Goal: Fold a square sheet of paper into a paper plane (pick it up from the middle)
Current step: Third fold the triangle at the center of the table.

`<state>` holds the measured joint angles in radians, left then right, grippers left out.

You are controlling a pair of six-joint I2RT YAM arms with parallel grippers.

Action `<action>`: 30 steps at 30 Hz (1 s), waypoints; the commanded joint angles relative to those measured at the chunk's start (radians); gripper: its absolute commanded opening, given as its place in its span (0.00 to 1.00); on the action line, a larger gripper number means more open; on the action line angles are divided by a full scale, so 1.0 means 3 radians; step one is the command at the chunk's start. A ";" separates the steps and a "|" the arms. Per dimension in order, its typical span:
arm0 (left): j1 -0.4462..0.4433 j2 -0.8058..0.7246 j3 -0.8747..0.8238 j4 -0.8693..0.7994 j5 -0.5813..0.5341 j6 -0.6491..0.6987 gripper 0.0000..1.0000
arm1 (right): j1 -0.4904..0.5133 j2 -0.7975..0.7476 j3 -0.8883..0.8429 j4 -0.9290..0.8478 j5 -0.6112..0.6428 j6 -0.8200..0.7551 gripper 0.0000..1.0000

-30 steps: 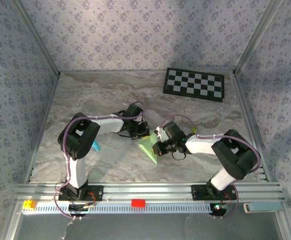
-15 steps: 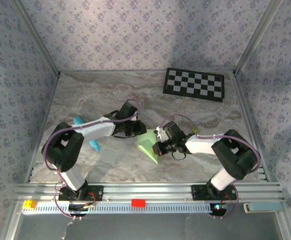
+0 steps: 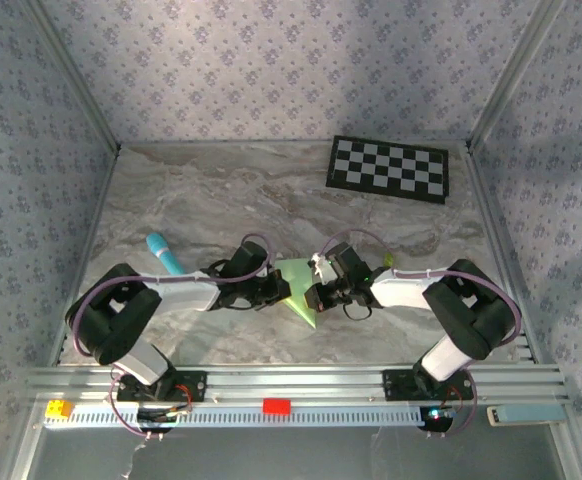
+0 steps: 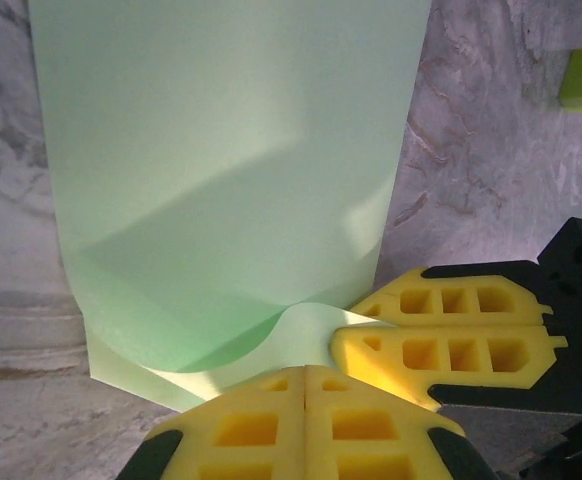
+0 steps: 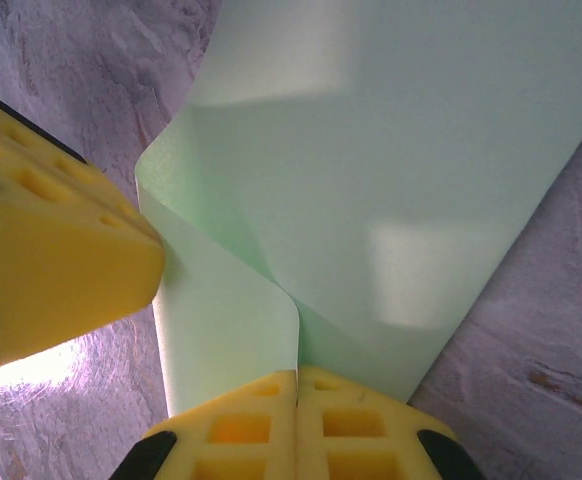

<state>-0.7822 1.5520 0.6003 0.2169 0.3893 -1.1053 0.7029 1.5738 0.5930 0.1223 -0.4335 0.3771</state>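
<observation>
Presently on view: one sheet of paper (image 3: 297,280), pale mint green, partly folded to a pointed shape and lying on the marbled table (image 3: 221,190), its point turned toward the arm bases. Left gripper (image 4: 306,372), at the paper's left-arm side: yellow pads (image 4: 251,425) pressed together, tips touching a curled-up edge of the paper. Whether a layer is nipped between them cannot be told. Right gripper (image 5: 296,375), at the paper's opposite side: pads also together, tips against a folded-over flap, and a pinch cannot be confirmed there either. The two grippers stand just beside each other at the paper's near edge. One black-and-white checkerboard (image 3: 389,168), well beyond the paper toward the back wall, on the right arm's side. One small cyan-blue stick (image 3: 164,254), well apart from the paper, on the left arm's side.
</observation>
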 commanded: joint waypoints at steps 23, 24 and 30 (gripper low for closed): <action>-0.0195 0.0258 -0.0278 0.0738 -0.0190 -0.0327 0.03 | 0.0016 0.0100 0.0002 -0.0211 0.0136 -0.0015 0.00; -0.0206 0.0270 -0.0285 0.0719 -0.0210 -0.0321 0.03 | 0.0019 0.0097 0.0002 -0.0210 0.0132 -0.0018 0.00; -0.0244 0.0326 -0.0270 0.0598 -0.0276 -0.0263 0.03 | 0.0021 0.0092 0.0012 -0.0205 0.0109 -0.0010 0.00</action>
<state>-0.8467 1.6272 0.5236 0.4202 0.3275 -1.2022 0.7029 1.5757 0.5938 0.1226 -0.4335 0.3771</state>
